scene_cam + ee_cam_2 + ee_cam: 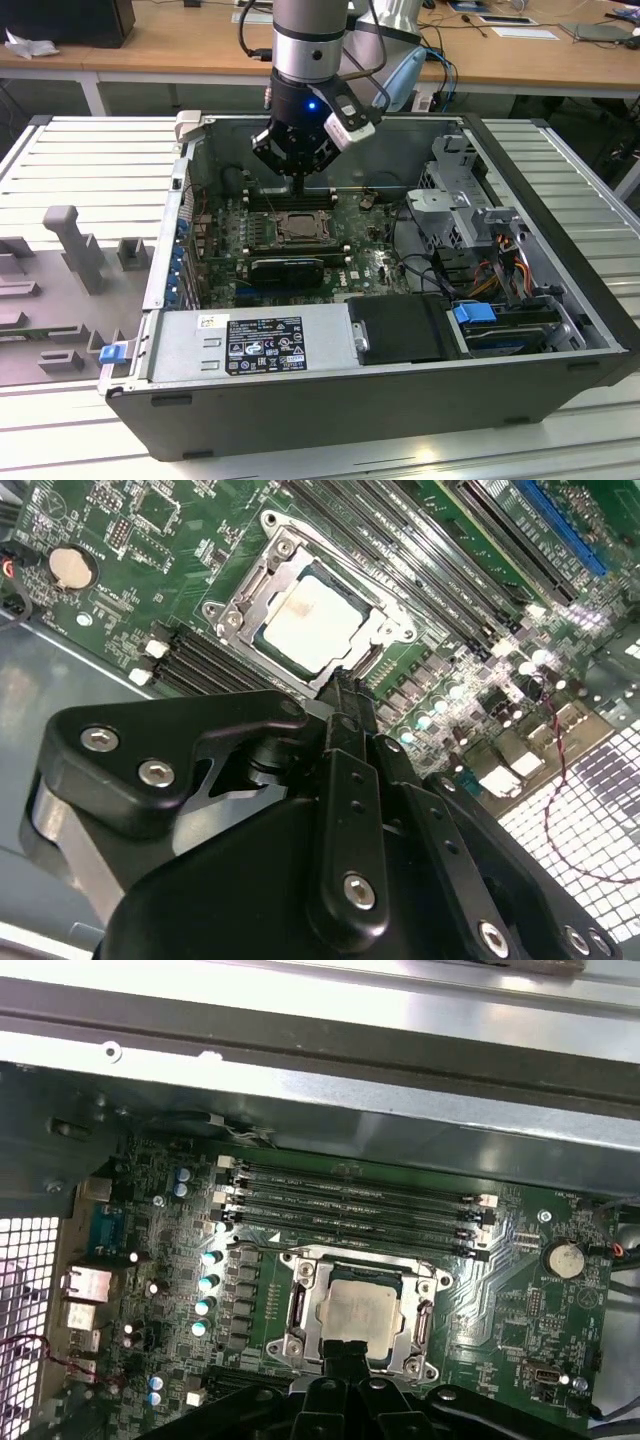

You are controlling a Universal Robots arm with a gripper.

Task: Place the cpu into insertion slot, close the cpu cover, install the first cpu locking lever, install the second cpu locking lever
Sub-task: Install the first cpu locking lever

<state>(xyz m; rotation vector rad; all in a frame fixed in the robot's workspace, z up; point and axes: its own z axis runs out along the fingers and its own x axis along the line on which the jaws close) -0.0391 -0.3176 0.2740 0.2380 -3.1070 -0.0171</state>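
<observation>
Gripper over the socket, cpu already sitting in.

Going from the exterior view's left: grey fixture tray (70,250) is lying outside the case, then green motherboard (225,240), then the insertion slot (272,232) w/ the cpu (298,228) lying flat inside. The cpu cover (300,1305) is framing it and looks lowered. The gripper (298,185) is hanging just above the slot's edge, fingers pinched together, carrying nothing. Drive cage (470,215) is sitting on the right. My read: the cpu's light, stiff, thin and fragile underneath, so edges only. The cover's thin metal, so I'm thinking press the frame, not the chip.
</observation>
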